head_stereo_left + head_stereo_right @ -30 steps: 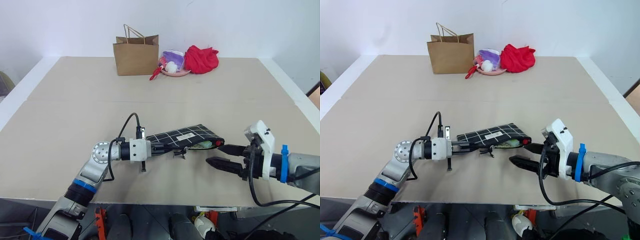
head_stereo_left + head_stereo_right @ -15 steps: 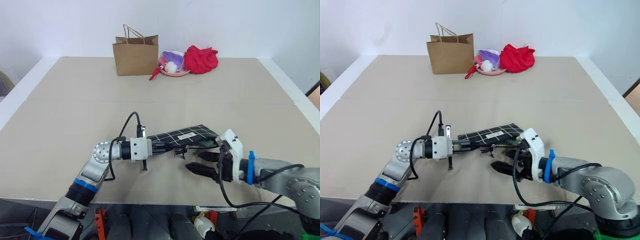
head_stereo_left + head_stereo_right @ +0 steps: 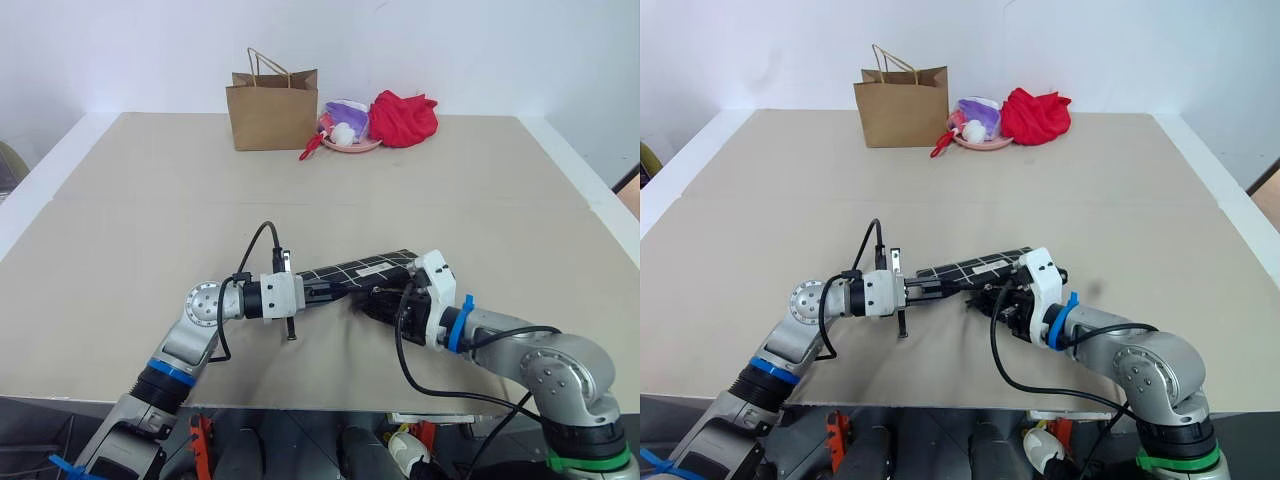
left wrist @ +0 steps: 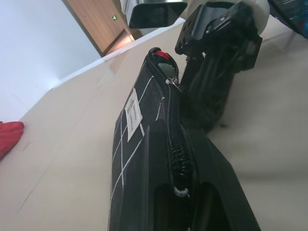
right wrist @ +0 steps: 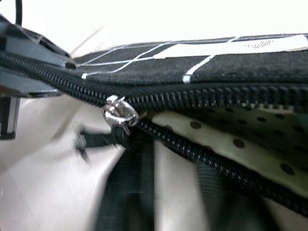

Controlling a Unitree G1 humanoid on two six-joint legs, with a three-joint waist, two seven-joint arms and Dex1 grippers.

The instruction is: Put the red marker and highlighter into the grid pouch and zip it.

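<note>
The left gripper [image 3: 322,293] is clamped on the left end of the pouch [image 3: 368,270], holding it just above the table [image 3: 150,200], near the front edge, with the zipper side facing the robot. The right gripper [image 3: 992,300] sits at the zipper line, its fingers still closing right where the pull cord hangs. From the right wrist view the silver slider [image 5: 119,112] sits at the point where the zipper teeth part; toward the left gripper the teeth are meshed, and toward the far end the mouth gapes, showing a dotted lining. I cannot tell for sure whether the fingers will pinch the cord or merely shut beside it.

The red marker [image 4: 163,55] pokes its cap out at the far, open end of the pouch. The highlighter I cannot make out; it looks to be inside.

So the step in hand is the zipping, and most of the run is still open. To do it well, I would want the pinch confirmed on the cord before any pull, then a pull straight along the teeth to the right, away from the left gripper, which must hold firm as the anchor so the fabric stays taut. The marker cap is the likely snag: if it sticks out past the teeth, the slider will jam on it, so it wants nudging in first.
</note>
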